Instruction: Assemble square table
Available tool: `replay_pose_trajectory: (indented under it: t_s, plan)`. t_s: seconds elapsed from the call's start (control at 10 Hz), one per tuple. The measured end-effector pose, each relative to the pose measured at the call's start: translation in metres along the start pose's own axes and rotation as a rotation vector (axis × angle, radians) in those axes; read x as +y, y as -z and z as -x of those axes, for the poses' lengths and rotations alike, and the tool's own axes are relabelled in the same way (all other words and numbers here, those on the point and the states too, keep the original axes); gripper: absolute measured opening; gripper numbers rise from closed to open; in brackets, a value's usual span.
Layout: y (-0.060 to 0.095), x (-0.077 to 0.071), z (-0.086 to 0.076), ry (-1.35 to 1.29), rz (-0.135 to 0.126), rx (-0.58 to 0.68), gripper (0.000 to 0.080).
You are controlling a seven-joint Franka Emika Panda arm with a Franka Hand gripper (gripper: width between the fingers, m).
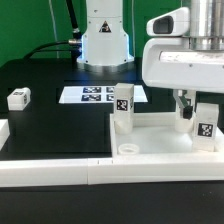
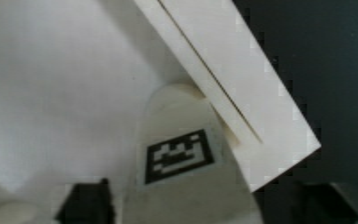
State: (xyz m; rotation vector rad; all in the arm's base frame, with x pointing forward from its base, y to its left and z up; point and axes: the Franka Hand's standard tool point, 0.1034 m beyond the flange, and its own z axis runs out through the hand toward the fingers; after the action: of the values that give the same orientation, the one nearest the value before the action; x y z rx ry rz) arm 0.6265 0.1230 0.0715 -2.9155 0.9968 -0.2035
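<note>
On the far left of the exterior view you see one loose leg point(image 1: 19, 97) lying on the black bench point(image 1: 50, 125), well apart from the rest. At the left edge, nearer to you, a small piece of another white part point(image 1: 4, 131) shows, but you cannot tell what it is. Farther back, in the middle, the marker board point(image 1: 103, 95) lies flat on the bench, in front of the robot base point(image 1: 105, 40).

In the centre, a second leg point(image 1: 122, 103) stands upright at the far left corner of the square table top point(image 1: 150, 140). Its tag faces the camera. The top lies on the right half of the bench, with its raised rim up, and a round socket point(image 1: 130, 150) is visible in its near left corner. Along the near edge of the bench, a long white rail point(image 1: 100, 172) runs across the view, just beside the top.

On the right, the gripper point(image 1: 193, 115) comes down over the near right part of the top. A third leg point(image 1: 206, 124) with a tag stands there, at the fingers. In the wrist view this leg point(image 2: 179, 150) sits between the two dark fingertips point(image 2: 87, 198), next to the rim point(image 2: 238, 85). The fingers stand on both sides of the leg, but you cannot tell if they already press it.
</note>
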Motion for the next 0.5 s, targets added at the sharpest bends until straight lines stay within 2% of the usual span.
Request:
replay_pose_trajectory:
  t_s: [0.1,0.2,0.4,0.5]
  plan:
    - [-0.0001,0.0000,0.0003,-0.068,0.000,-0.001,0.0410]
    - [-0.0004,0.0012,0.0002,-0.156,0.002,-0.001,0.0290]
    - [-0.0004,0.0022,-0.0001,-0.301,0.004,-0.004,0.0290]
    - [0.0001,0.0079,-0.0039,-0.445,0.007,-0.015,0.0290]
